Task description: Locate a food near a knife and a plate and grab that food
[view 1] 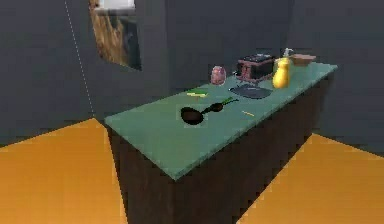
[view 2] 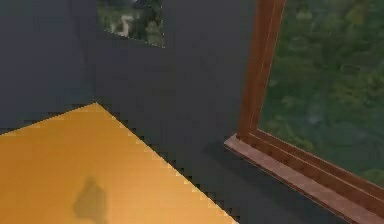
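Note:
A long counter with a green top [view 1: 160,125] and dark brown sides runs from the forward view's lower middle toward the upper right. On it lie a black pan [view 1: 195,115], a dark plate-like disc [view 1: 226,101], a thin green strip [view 1: 196,94] and a small pale sliver [view 1: 250,112]. Farther back stand a pinkish jar [view 1: 218,75], a dark toaster [view 1: 255,67], a yellow bottle [view 1: 282,73] and a brown bowl [view 1: 303,60]. Which of these is food I cannot tell.
Orange floor [view 1: 55,175] lies around the counter, with dark walls behind. A picture [view 1: 115,35] hangs on the wall at the forward view's upper left. In the arm side view a picture [view 2: 132,20] hangs on a dark wall and a brown-framed window [view 2: 268,90] shows greenery.

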